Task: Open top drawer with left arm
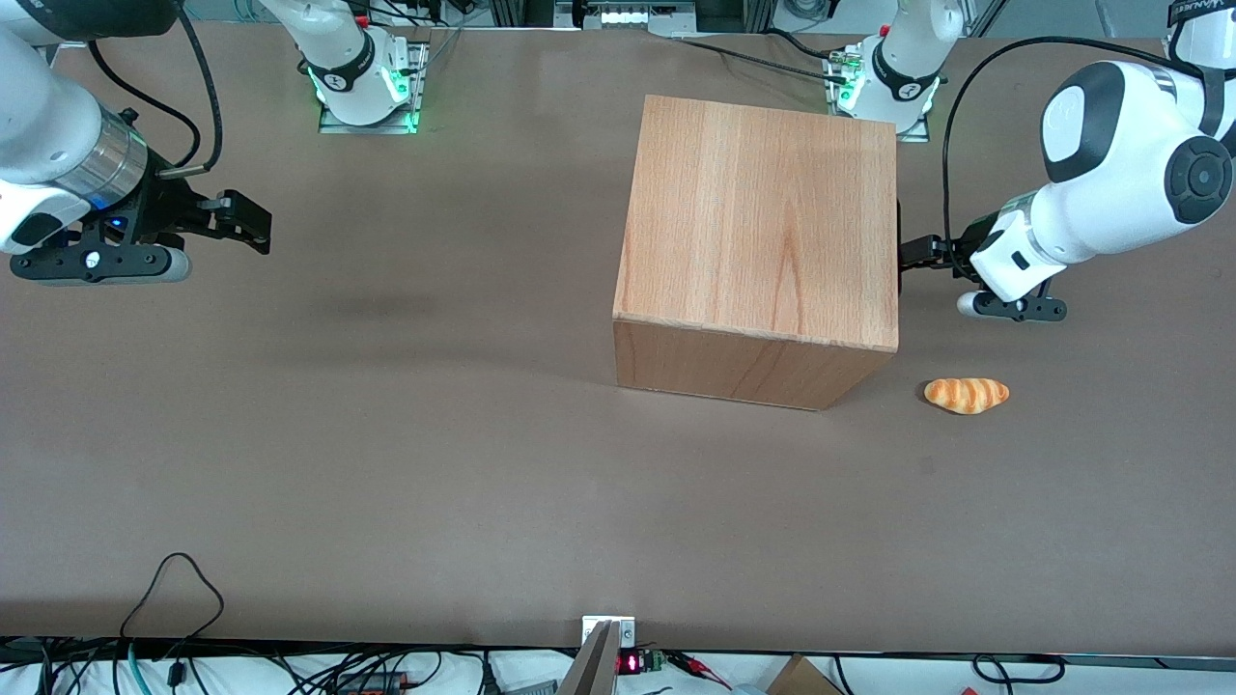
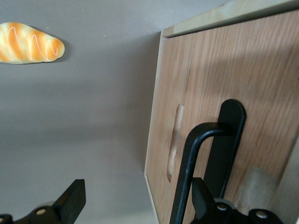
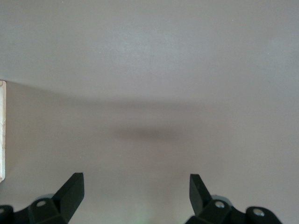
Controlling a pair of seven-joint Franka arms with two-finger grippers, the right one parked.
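The wooden cabinet [image 1: 758, 251] stands on the table, and nothing sticks out of it. Its front faces the working arm's end of the table and is hidden in the front view. The left arm [image 1: 1110, 183] reaches in toward that face, its gripper [image 1: 914, 254] right at the cabinet. In the left wrist view the top drawer's flat front panel [image 2: 261, 70] fills much of the frame, with its slim black bar handle [image 2: 189, 163]. The gripper [image 2: 138, 191] is open. The bar lies between the fingers, close to one fingertip [image 2: 200, 191], with no grip on it.
A small orange striped bread roll [image 1: 967, 395] [image 2: 29, 43] lies on the brown table [image 1: 386, 434], nearer the front camera than the gripper and beside the cabinet's corner. Cables run along the table's near edge.
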